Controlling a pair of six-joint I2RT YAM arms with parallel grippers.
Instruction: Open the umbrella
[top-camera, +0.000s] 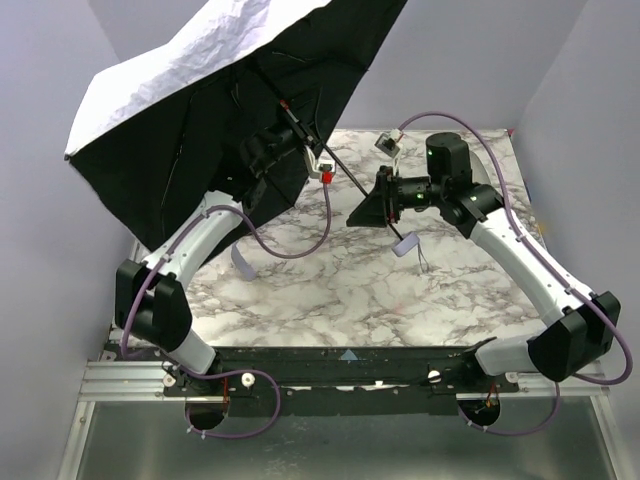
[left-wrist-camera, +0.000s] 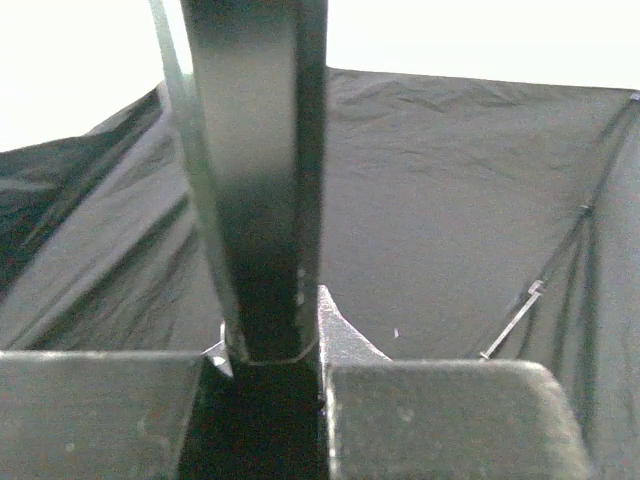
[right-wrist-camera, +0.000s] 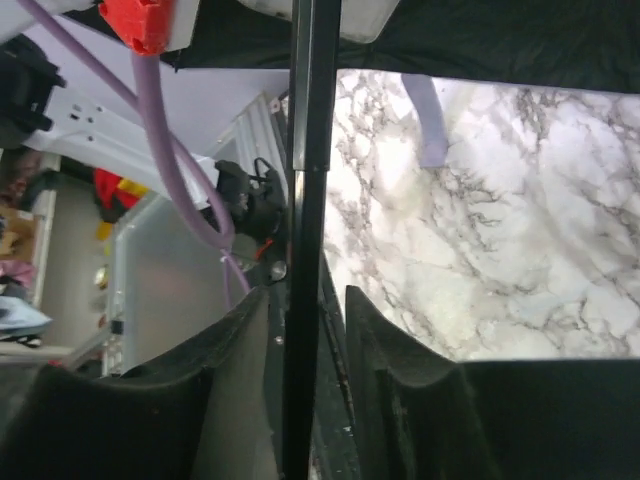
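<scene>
The pale cream and black folding cloth umbrella (top-camera: 190, 110) is spread wide open. Its big top hangs tipped on its side over the far left corner of the white and grey marble table (top-camera: 340, 300). It hides that corner of the table from you.

The umbrella's thin black shaft (top-camera: 345, 178) slants down from the big top toward the middle of the table. The small pale handle (top-camera: 403, 245) is at its low end, over the middle of the table.

Your left gripper (left-wrist-camera: 270, 365) is squeezed tight on the shaft, over the far left part of the table and right up under the black cloth. Behind it you see only black cloth and thin ribs.

Your right gripper (right-wrist-camera: 305, 310) is over the far middle of the table. Its fingers stand apart and the shaft runs between them with a little room to spare, so it is not squeezing.

A soft purple cable (top-camera: 300, 245) loops over the left part of the table, close to the shaft. A small red and white block (top-camera: 323, 168) sits right beside the shaft there. A pale purple strip (top-camera: 243, 262) is over the left part of the table. You cannot tell if it lies flat or hangs.
</scene>
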